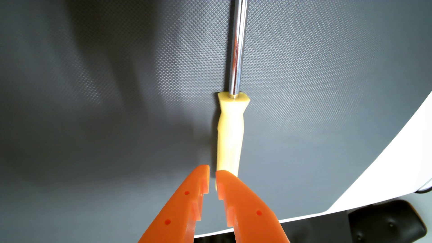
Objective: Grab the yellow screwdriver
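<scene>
In the wrist view the orange gripper point(212, 171) rises from the bottom centre, its jaws nearly closed with nothing clamped between them, while the yellow screwdriver point(230, 135) lies on the grey mat point(93, 93) at frame centre, its handle end passing behind the right-hand jaw tip.
</scene>
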Controlling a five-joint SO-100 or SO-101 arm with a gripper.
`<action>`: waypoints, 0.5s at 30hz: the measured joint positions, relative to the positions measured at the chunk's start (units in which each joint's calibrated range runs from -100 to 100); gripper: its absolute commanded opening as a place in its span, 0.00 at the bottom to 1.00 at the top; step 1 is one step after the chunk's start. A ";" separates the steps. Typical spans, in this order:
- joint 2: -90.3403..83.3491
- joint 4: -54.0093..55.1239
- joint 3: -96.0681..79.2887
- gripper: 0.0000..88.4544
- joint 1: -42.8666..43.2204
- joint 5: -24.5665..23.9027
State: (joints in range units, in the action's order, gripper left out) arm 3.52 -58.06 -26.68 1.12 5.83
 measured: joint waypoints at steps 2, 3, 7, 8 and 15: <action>1.61 0.00 1.81 0.02 0.00 0.00; 2.29 0.00 2.62 0.02 0.00 0.00; 3.82 0.00 4.88 0.03 0.00 0.00; 3.98 0.00 5.06 0.05 0.00 0.00; 3.98 0.00 5.15 0.18 0.00 0.00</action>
State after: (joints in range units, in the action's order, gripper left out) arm 7.50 -58.06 -21.53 1.12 5.83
